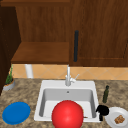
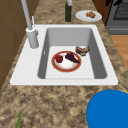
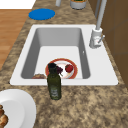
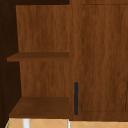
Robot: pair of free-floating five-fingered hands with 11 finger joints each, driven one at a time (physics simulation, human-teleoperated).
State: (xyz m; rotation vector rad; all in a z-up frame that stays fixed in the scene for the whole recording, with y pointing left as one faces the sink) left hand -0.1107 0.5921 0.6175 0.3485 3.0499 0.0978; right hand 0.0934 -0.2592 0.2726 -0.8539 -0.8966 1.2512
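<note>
Speckled stone desk (image 1: pixel 27 93) is carrying a white sink (image 2: pixel 105 75) under wooden wall cabinets (image 4: pixel 100 50); a red-rimmed plate (image 2: pixel 55 67) with a red fruit (image 2: pixel 59 59) and dark pieces is sitting on the basin floor, a brown pastry (image 2: pixel 82 50) just beside it. The right hand (image 1: pixel 102 110) is hovering at the sink's right front corner, touching nothing, beside the white plate (image 1: pixel 112 119); whether its fingers are open or curled, I cannot tell. A green bottle (image 3: pixel 54 83), a blue dish (image 1: pixel 16 113) and a potted plant (image 1: pixel 9 82) are crowding the desk edges, and a big red ball (image 1: pixel 67 114) is blocking the front view of the basin.
</note>
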